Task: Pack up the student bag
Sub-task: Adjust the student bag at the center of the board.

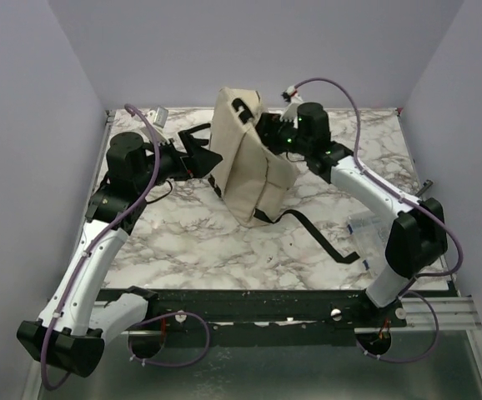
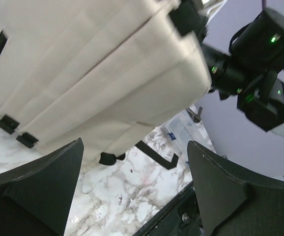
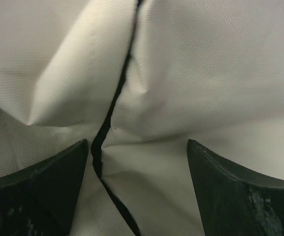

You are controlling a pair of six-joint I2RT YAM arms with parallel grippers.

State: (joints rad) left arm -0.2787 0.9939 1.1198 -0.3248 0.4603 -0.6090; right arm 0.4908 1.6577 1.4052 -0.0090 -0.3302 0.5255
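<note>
The student bag (image 1: 245,162), cream-beige with black trim, stands tilted at the middle of the marble table, and a black strap (image 1: 318,235) trails from it toward the front right. My left gripper (image 1: 203,157) is open just left of the bag. In the left wrist view its fingers frame bare marble below the bag (image 2: 93,73), and the gripper (image 2: 134,145) holds nothing. My right gripper (image 1: 263,127) is against the bag's upper right side. In the right wrist view its jaws (image 3: 137,145) stand wide, with bag fabric (image 3: 191,73) and a black zipper seam (image 3: 113,108) bulging between them.
A clear plastic box (image 1: 366,227) lies on the table (image 1: 183,242) at the right, by the right arm's base; it also shows in the left wrist view (image 2: 181,129). A small grey camera (image 1: 158,115) sits on my left wrist. Lilac walls close in the back and both sides.
</note>
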